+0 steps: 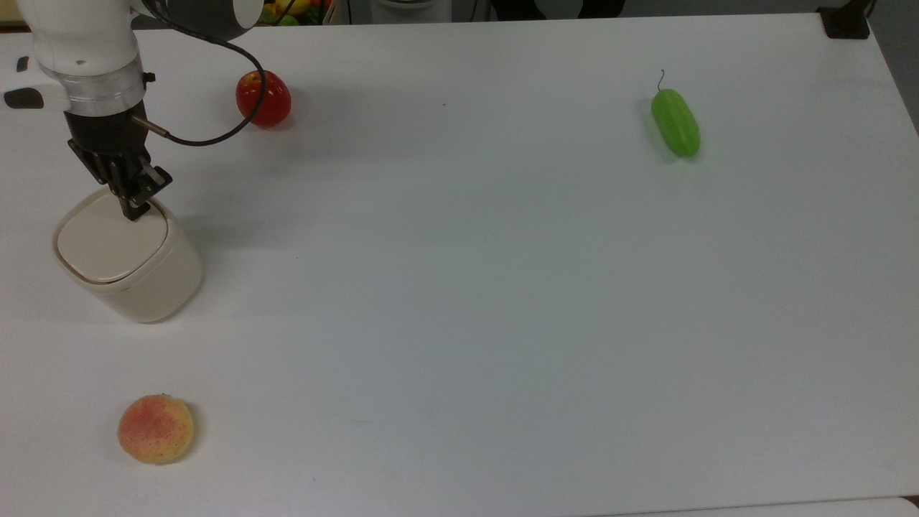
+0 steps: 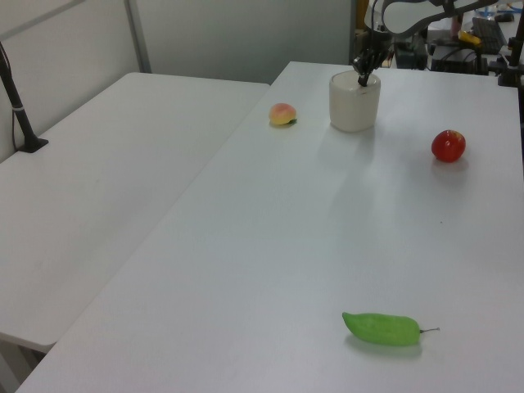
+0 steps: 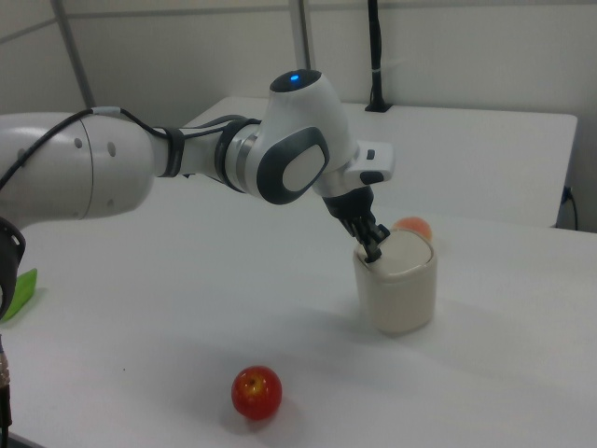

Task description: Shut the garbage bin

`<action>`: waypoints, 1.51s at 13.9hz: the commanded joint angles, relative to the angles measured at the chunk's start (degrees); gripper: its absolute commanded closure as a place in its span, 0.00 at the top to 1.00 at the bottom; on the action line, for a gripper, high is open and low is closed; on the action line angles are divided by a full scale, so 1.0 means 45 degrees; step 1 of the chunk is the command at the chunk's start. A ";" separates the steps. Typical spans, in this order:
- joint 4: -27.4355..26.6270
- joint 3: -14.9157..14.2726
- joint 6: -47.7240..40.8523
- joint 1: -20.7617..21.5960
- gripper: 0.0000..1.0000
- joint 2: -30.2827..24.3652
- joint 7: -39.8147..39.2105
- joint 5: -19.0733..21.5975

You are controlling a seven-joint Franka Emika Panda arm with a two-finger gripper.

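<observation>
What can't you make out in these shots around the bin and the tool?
- Bin contents: hidden by its lid, all views.
- Lid edge under the tool: covered by the fingers, top view.
- Peach: partly behind the bin, right view.
- Cucumber: partly hidden by the arm, right view.

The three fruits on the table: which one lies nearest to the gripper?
The red apple, just past the garbage bin under the gripper. The peach sits farther off, and the green cucumber lies across the table.
</observation>
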 commanded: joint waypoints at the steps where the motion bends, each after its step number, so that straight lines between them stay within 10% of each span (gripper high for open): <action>1: -0.0147 -0.0067 -0.0173 0.0093 0.00 0.0375 -0.0186 -0.0062; 11: 0.0244 -0.0028 -0.1207 0.0736 0.00 -0.0697 -0.0147 -0.0003; 21: 0.0185 -0.0028 -0.7257 0.4269 0.00 -0.3820 -0.3403 0.0094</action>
